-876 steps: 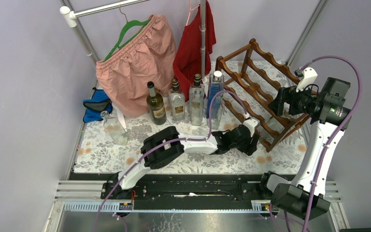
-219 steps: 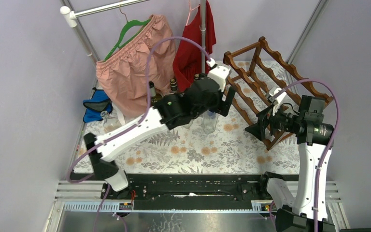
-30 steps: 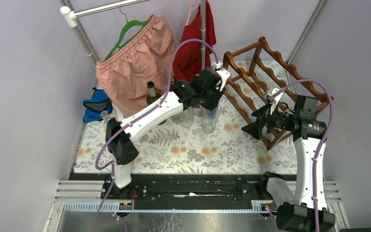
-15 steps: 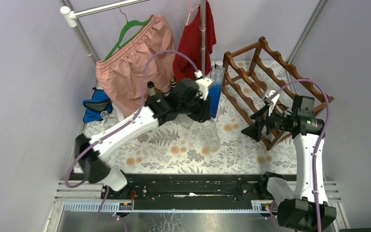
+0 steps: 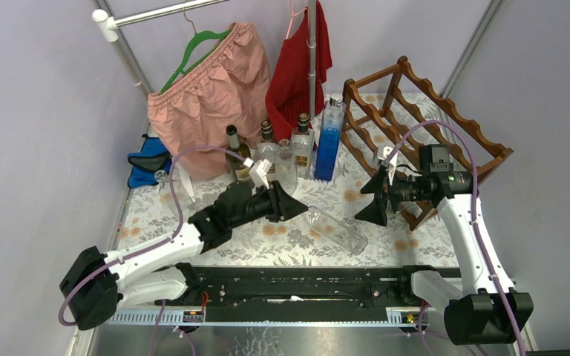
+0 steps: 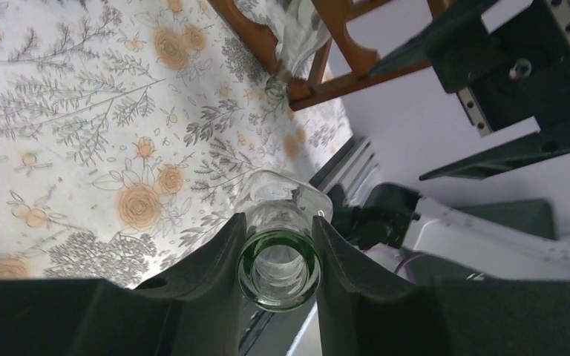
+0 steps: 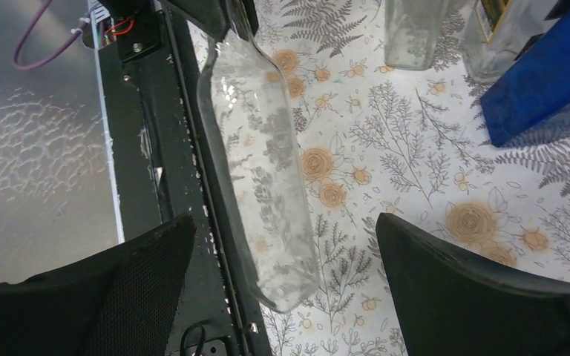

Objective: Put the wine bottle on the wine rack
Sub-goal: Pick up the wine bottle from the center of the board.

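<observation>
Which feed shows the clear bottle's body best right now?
Right wrist: the clear bottle runs lengthwise through the frame, with nearly all of its body visible. Top external shows it whole but small, neck in the left end effector. Left wrist shows only its mouth and shoulder, end-on.

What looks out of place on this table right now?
The clear wine bottle lies nearly on its side near the front edge, unlike the upright bottles at the back. The left gripper is shut on its neck, and the open right gripper hangs by its base end. Nothing looks spilled or broken.
</observation>
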`<state>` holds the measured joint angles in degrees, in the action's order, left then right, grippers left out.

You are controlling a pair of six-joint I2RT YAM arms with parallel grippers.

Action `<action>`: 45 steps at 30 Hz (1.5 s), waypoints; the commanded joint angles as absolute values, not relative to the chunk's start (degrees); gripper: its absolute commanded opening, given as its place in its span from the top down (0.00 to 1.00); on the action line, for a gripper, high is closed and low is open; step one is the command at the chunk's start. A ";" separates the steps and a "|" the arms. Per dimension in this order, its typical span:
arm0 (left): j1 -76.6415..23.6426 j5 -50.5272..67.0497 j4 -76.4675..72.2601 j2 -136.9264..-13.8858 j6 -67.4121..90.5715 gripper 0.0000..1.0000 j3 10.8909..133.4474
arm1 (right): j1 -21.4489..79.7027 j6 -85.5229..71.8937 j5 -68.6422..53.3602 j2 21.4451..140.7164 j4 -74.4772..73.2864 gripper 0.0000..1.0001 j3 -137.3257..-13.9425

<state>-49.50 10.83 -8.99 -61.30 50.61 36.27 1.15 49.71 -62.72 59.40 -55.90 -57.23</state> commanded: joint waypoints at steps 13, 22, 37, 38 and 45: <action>-62.63 -23.50 -55.72 -58.59 78.54 1.00 13.81 | 13.61 50.77 -56.54 57.44 -47.40 0.00 -53.60; -66.15 -29.79 -28.45 -59.18 96.89 1.00 22.00 | 24.62 57.54 -43.41 55.40 -38.10 0.00 -49.24; -66.45 -25.85 -35.84 -61.61 95.84 1.00 21.33 | 34.53 56.17 -29.16 59.11 -28.97 0.09 -43.58; -66.45 -25.38 -36.58 -61.68 95.40 1.00 21.23 | 34.75 56.23 -29.18 59.33 -28.52 0.11 -43.32; -66.47 -23.10 -39.34 -62.26 93.97 1.00 20.71 | 35.33 56.64 -29.30 60.59 -27.83 0.28 -42.97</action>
